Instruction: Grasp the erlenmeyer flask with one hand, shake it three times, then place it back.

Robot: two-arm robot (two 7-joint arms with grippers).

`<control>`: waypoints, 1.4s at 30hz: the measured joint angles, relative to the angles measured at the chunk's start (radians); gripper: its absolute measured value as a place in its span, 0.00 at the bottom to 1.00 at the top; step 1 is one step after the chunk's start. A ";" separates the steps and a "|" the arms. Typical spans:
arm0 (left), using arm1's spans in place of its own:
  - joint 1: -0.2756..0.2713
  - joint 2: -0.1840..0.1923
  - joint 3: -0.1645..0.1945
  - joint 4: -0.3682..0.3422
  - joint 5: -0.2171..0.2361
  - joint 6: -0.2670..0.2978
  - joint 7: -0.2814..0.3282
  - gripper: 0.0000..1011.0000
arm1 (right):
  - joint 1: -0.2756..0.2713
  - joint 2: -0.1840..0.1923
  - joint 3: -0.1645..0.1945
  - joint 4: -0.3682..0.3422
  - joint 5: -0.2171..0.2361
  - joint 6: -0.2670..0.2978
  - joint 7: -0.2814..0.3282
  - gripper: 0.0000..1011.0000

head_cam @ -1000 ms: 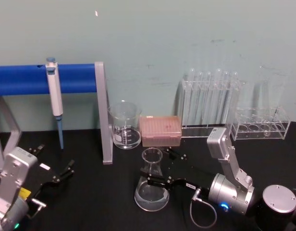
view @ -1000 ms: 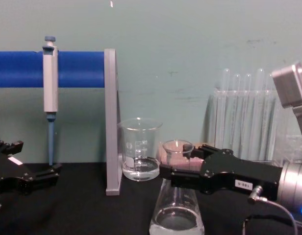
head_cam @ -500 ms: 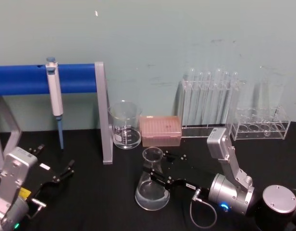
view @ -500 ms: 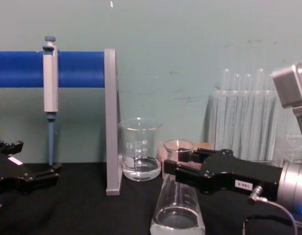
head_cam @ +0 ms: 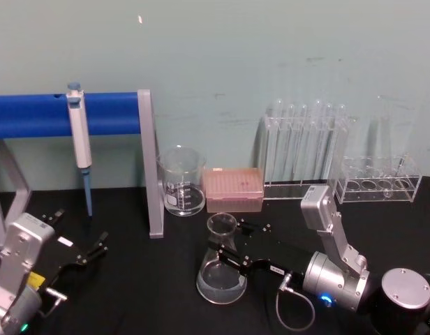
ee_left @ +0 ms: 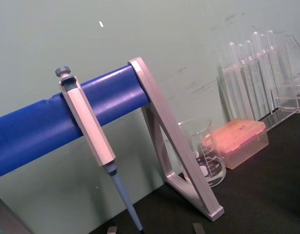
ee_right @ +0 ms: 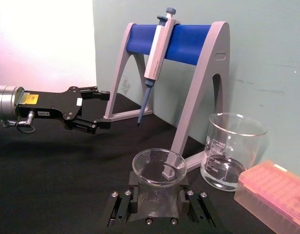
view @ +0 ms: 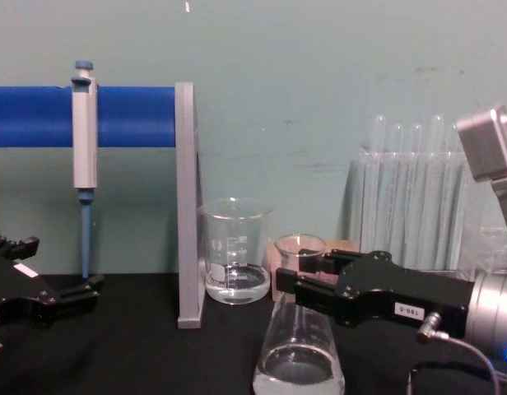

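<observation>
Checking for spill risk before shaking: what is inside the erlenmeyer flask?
A little clear liquid lies at the bottom of the erlenmeyer flask. The right tool, shut around the neck, hides the inside there from the side.

Table: black top [head_cam: 145, 296], as I see it
Standing on it: pipette stand [head_cam: 149, 174], beaker [head_cam: 181, 183], pink tip box [head_cam: 233, 188], tube rack [head_cam: 302, 150], low clear rack [head_cam: 377, 183]

Bare desk [head_cam: 142, 279] lies open at lower centre-left; behind the erlenmeyer flask [head_cam: 216, 283], beaker [head_cam: 181, 181], pink tip box [head_cam: 233, 188] and stand leg [head_cam: 151, 174] crowd close.
</observation>
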 joint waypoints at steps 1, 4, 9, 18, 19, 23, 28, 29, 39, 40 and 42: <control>0.000 0.000 0.000 0.000 0.000 0.000 0.000 0.99 | 0.000 0.000 0.000 0.000 0.000 0.000 0.000 0.45; 0.000 0.000 0.000 0.000 0.000 0.000 0.000 0.99 | 0.000 0.000 0.000 0.000 0.000 0.000 0.000 0.45; 0.000 0.000 0.000 0.000 0.000 0.000 0.000 0.99 | 0.000 0.000 0.000 0.000 0.000 0.000 0.000 0.45; 0.000 0.000 0.000 0.000 0.000 0.000 0.000 0.99 | -0.020 0.007 0.020 -0.045 0.007 0.005 -0.030 0.45; 0.000 0.000 0.000 0.000 0.000 0.000 0.000 0.99 | -0.024 0.008 0.023 -0.053 0.008 0.006 -0.036 0.45; 0.000 0.000 0.000 0.000 0.000 0.000 0.000 0.99 | -0.047 0.012 0.044 -0.099 0.015 0.014 -0.074 0.45; 0.000 0.000 0.000 0.000 0.000 0.000 0.000 0.99 | -0.090 0.014 0.080 -0.179 0.020 0.028 -0.142 0.45; 0.000 0.000 0.000 0.000 0.000 0.000 0.000 0.99 | -0.097 0.014 0.085 -0.190 0.021 0.029 -0.153 0.45; 0.000 0.000 0.000 0.000 0.000 0.000 0.000 0.99 | -0.177 0.010 0.153 -0.312 0.000 0.045 -0.277 0.45; 0.000 0.000 0.000 0.000 0.000 0.000 0.000 0.99 | -0.182 0.010 0.157 -0.319 -0.005 0.047 -0.286 0.45; 0.000 0.000 0.000 0.000 0.000 0.000 0.000 0.99 | -0.199 0.010 0.169 -0.344 -0.021 0.055 -0.312 0.45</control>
